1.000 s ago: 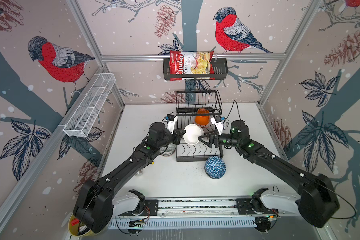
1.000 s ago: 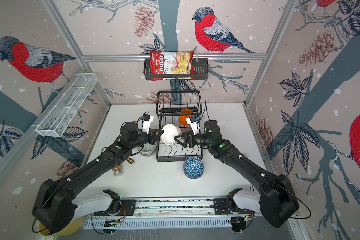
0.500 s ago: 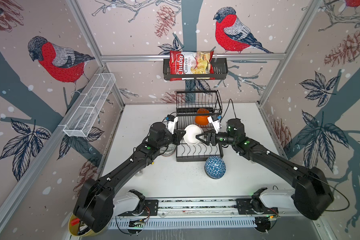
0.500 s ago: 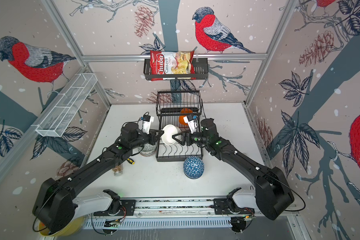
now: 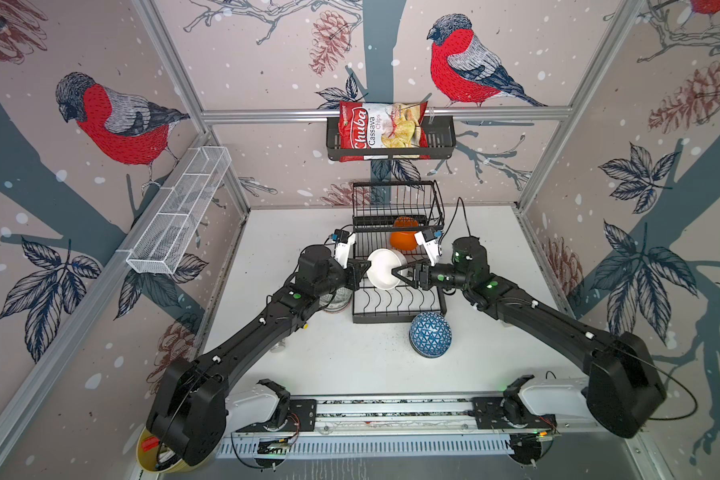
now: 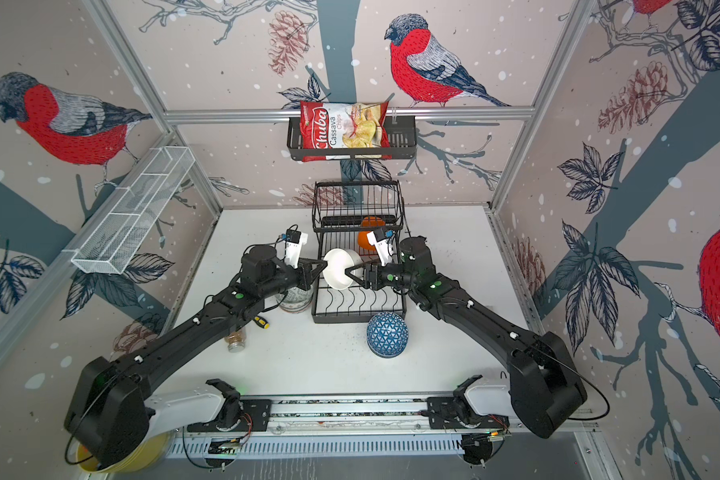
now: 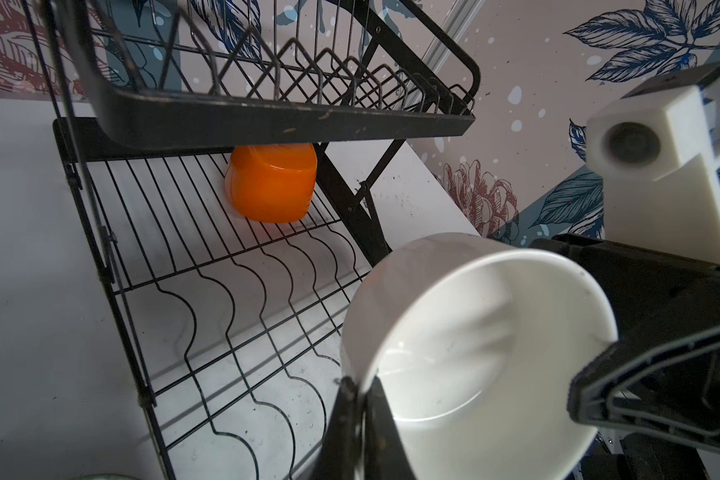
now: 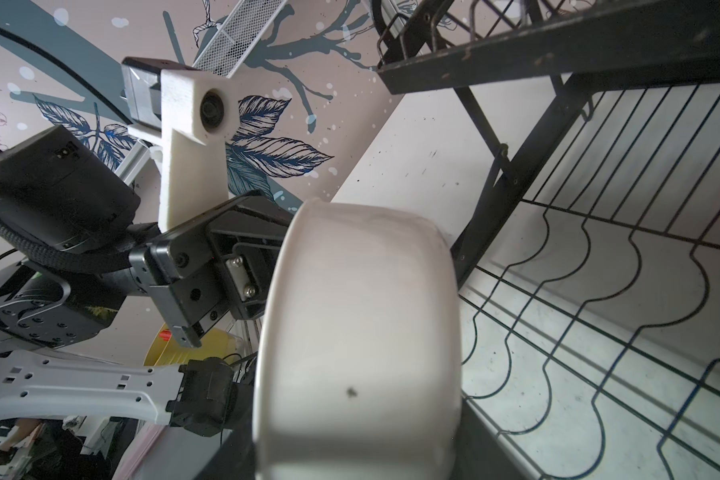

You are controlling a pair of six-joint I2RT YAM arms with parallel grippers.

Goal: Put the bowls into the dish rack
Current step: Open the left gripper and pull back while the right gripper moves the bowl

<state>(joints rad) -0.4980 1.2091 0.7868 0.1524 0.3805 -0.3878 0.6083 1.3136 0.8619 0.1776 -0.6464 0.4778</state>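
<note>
Two arms now meet at the white bowl (image 5: 385, 270), held on edge above the dish rack's (image 5: 395, 319) lower wires. The left jaws stay clamped on its rim. The right jaws have moved in and closed on the bowl, gripping it from rim to base. This is probably a handover. The orange bowl (image 5: 404, 240) is already racked.

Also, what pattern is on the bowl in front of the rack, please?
Blue bowl with white triangles; clearest in a top view.
</note>
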